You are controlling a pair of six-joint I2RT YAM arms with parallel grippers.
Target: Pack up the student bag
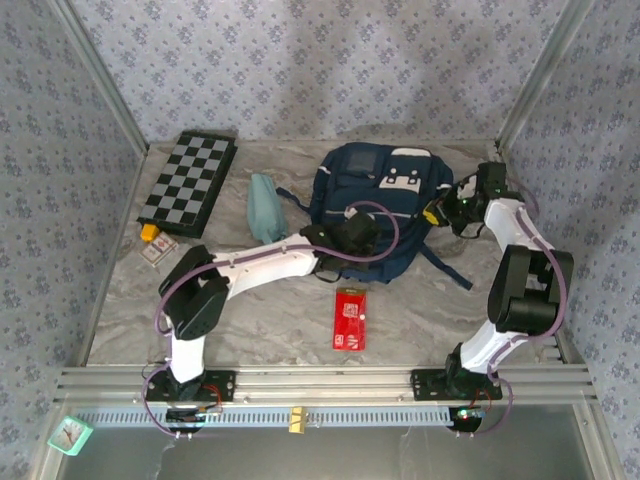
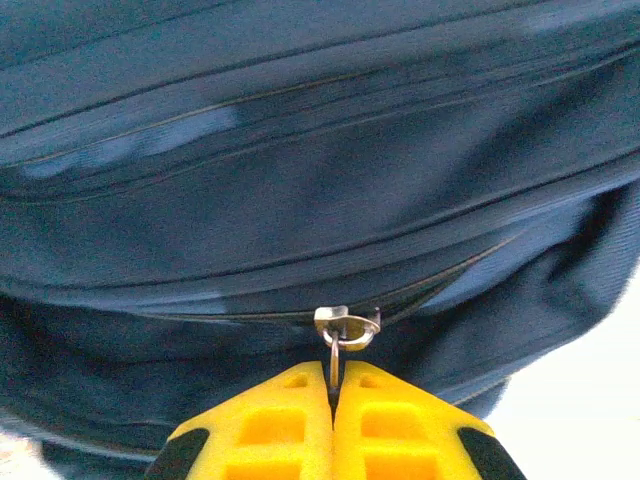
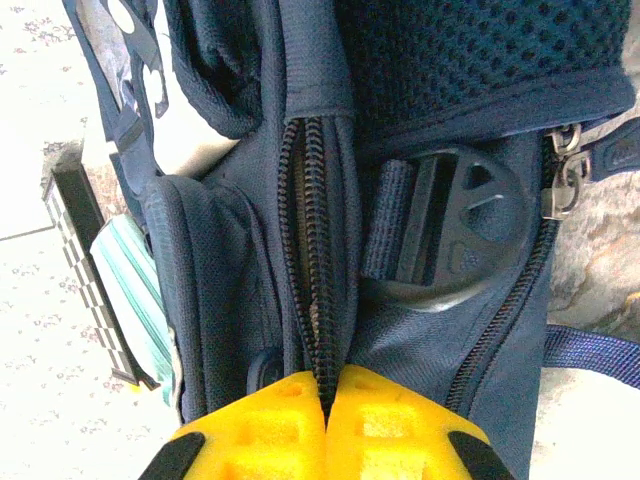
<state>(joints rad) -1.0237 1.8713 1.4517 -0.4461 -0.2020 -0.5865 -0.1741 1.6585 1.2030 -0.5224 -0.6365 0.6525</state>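
Note:
The student bag, a navy backpack with white patches, lies at the back middle of the table. My left gripper is at the bag's near edge. In the left wrist view the yellow fingers are shut on the thin tab of a metal zipper pull. My right gripper is at the bag's right side. Its jaws are shut, pinching the fabric edge along a dark zipper line of the student bag.
A folded chessboard lies at the back left, with a teal pouch between it and the bag. A red flat packet lies in front of the bag. Small items sit near the chessboard's front corner. A black buckle sits beside the zipper.

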